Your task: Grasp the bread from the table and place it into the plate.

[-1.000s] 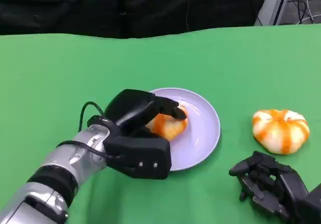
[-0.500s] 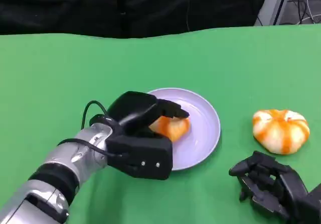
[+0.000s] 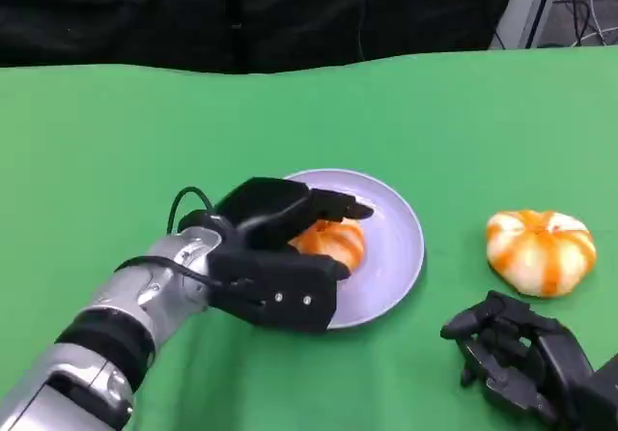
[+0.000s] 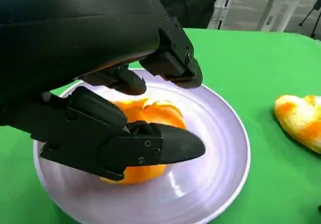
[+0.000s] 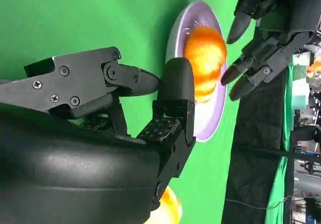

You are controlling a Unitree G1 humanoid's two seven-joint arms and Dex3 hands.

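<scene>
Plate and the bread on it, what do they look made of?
Round lavender plate: likely glazed ceramic or hard plastic; smooth, glossy, with light glare on its surface. Orange-and-white round bread on the plate: its sheen and saturated colour suggest a plastic or foam replica, though that stays uncertain. The black left hand has its fingers around it.

left hand (image 3: 275, 257) spread, right hand (image 3: 517, 354) curled

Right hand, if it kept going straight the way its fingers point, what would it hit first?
Probably the plate holding the bread: the right hand aims there over green table. Depth is unclear.
</scene>
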